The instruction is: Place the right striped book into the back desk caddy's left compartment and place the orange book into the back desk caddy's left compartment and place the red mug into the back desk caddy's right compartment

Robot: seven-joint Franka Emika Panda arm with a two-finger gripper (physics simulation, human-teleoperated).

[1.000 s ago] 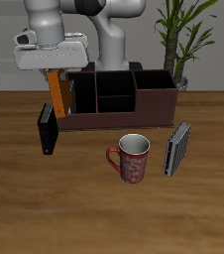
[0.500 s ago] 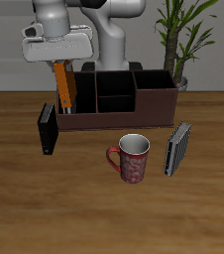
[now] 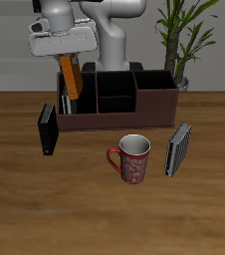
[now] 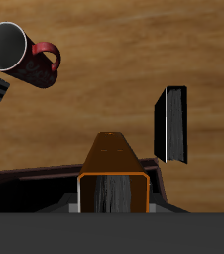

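As the gripper (image 3: 67, 58), clamped on the orange book (image 3: 71, 78), carried it across from beside the back desk caddy (image 3: 119, 100), the book hung tilted over the far left compartment (image 3: 77, 98), ready for lowering.

The orange book (image 3: 71, 76) has risen — tilted, nearer the back desk caddy (image 3: 124, 110).
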